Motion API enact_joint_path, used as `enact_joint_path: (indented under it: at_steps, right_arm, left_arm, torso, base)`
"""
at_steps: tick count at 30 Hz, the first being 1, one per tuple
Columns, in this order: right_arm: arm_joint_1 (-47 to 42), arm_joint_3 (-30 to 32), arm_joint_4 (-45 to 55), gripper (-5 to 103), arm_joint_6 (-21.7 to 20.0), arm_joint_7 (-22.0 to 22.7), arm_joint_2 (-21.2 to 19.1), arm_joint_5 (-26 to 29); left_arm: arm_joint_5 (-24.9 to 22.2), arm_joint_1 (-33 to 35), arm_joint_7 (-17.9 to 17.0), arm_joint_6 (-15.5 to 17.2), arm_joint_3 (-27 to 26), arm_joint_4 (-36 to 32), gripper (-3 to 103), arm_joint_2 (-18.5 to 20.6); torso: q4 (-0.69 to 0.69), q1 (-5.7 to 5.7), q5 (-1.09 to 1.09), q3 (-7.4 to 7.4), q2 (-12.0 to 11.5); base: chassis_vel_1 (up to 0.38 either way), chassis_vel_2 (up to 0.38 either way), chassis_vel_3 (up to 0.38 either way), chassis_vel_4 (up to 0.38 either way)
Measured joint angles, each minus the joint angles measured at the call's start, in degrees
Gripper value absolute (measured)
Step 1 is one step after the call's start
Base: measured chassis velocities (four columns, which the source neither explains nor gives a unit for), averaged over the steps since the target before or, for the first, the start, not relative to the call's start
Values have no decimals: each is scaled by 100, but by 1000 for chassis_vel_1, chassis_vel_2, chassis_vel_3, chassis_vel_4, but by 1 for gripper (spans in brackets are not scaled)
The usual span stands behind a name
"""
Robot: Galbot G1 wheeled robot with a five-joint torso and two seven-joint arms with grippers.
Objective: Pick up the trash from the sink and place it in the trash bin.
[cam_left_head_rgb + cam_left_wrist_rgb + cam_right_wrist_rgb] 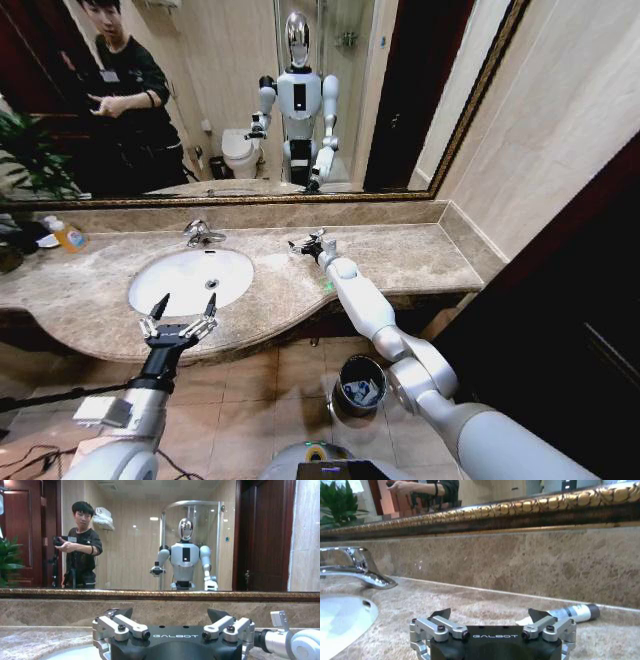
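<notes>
The white oval sink (175,290) is set in the beige marble counter, with its chrome faucet (203,234) behind it. My left gripper (185,303) hovers open over the basin's front rim, nothing between its fingers. My right gripper (310,245) is open low over the counter to the right of the sink. In the right wrist view, a small white tube with a dark cap (570,613) lies on the marble just beyond one fingertip (538,614), near the backsplash. A small green glow of light falls on the counter beside my right forearm. The black trash bin (340,398) stands on the floor below the counter, holding white and blue litter.
An orange-yellow soap bottle (68,236) stands at the counter's far left beside a plant (25,150). The wall mirror (250,90) reflects me and a person standing behind. A wall and dark door close in the right side. Tiled floor lies around the bin.
</notes>
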Motion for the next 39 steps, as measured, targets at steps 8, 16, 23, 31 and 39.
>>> enact_joint_path:
  at_steps: [8,16,23,31,39]
  right_arm:
    - [-21,-118,42,100,-288,72,0,-13]
    - [-211,-324,361,100,-652,369,0,-123]
    - [-395,-542,758,100,-942,680,0,25]
    - [-480,-752,1401,100,-1106,1022,-1,392]
    - [54,-499,569,100,-449,735,-1,293]
  left_arm:
    - [0,0,0,0,0,0,100,0]
    - [0,0,0,0,0,0,100,0]
    - [0,0,0,0,0,0,100,0]
    - [0,0,0,0,0,0,100,0]
    - [0,0,0,0,0,0,100,0]
  torso:
    - [0,0,0,0,0]
    - [0,0,0,0,0]
    - [-1,0,0,-1,0]
    - [1,0,0,0,0]
    - [0,0,0,0,0]
  base:
    - [0,0,0,0]
    - [0,0,0,0]
    - [0,0,0,0]
    - [0,0,0,0]
    - [0,0,0,0]
